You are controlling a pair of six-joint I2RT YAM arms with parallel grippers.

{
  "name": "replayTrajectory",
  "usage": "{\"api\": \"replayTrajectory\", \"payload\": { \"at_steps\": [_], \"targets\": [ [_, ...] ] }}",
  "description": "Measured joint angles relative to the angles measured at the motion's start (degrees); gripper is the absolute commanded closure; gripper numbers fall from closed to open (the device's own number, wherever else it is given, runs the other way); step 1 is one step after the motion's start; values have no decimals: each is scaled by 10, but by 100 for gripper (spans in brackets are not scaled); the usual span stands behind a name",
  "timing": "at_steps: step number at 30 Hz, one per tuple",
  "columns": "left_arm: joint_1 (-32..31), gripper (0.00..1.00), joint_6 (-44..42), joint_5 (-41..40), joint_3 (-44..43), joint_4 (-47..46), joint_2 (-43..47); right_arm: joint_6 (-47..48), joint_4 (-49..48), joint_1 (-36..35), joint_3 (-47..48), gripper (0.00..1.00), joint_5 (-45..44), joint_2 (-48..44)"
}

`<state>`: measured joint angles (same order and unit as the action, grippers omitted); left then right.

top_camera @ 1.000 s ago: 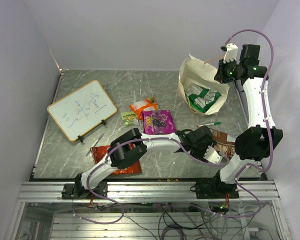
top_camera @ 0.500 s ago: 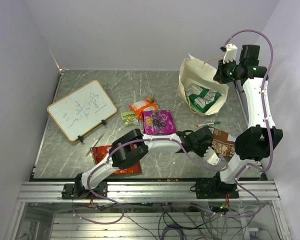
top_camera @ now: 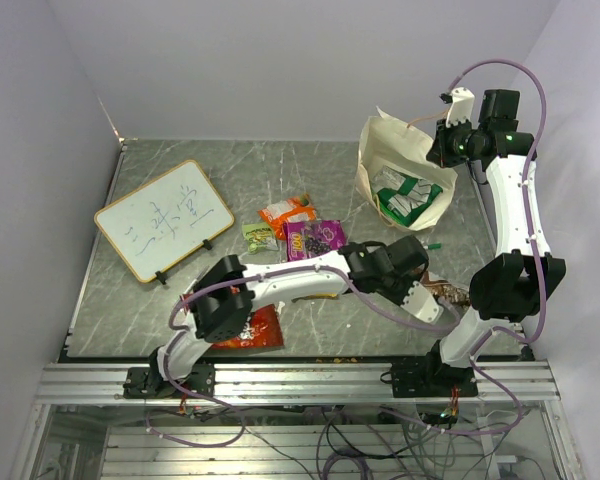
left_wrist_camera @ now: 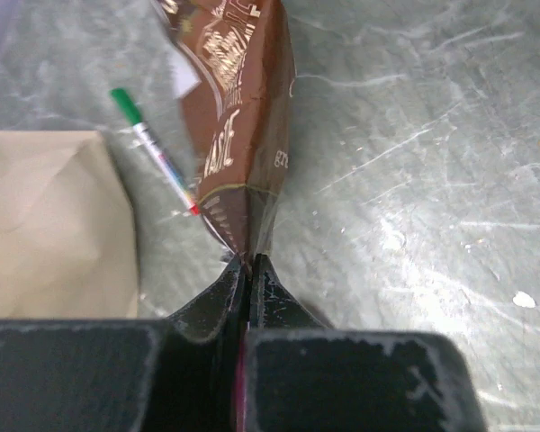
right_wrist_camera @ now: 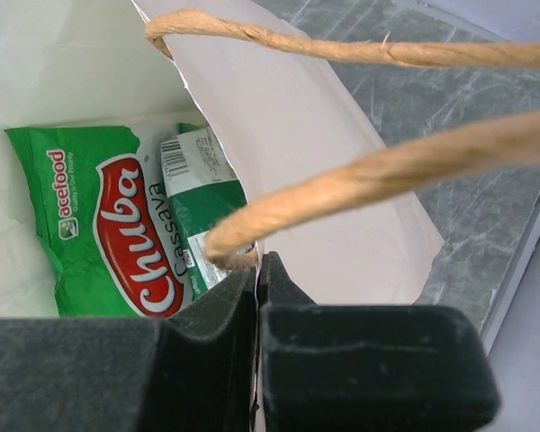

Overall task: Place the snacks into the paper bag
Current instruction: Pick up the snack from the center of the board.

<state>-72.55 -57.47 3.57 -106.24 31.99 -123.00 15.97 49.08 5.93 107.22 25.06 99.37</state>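
My left gripper [left_wrist_camera: 249,261] is shut on the bottom edge of a brown pouch [left_wrist_camera: 243,117], which hangs tilted over the table. From above, this gripper [top_camera: 430,292] and the brown pouch [top_camera: 451,293] are at the near right. The paper bag [top_camera: 405,165] stands open at the far right. My right gripper [top_camera: 450,137] is shut on its rim, seen close up in the right wrist view [right_wrist_camera: 257,261] beside a twisted handle [right_wrist_camera: 360,49]. A green-white packet [right_wrist_camera: 117,234] lies inside. The purple pouch [top_camera: 315,238], orange pouch [top_camera: 287,213], small green packet [top_camera: 258,235] and red Doritos bag [top_camera: 252,328] lie on the table.
A white whiteboard [top_camera: 163,218] stands at the far left. A green-capped marker [left_wrist_camera: 157,153] lies beside the brown pouch, close to the bag's wall [left_wrist_camera: 45,225]. The right arm's base rises just right of the brown pouch.
My left gripper has gone from open to shut on the brown pouch and drawn it slightly up and left. Its elbow swung left. The right arm has not moved.
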Motion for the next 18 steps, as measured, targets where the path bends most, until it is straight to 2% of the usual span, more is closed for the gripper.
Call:
{"api": "replayTrajectory", "payload": {
  "at_steps": [9,18],
  "targets": [
    [-3,93,73,-46,-32,100,107,10,1,0,0,100,-4,0],
    [-3,93,102,-102,-50,183,150,11,1,-2,0,100,-4,0]
  ]
}}
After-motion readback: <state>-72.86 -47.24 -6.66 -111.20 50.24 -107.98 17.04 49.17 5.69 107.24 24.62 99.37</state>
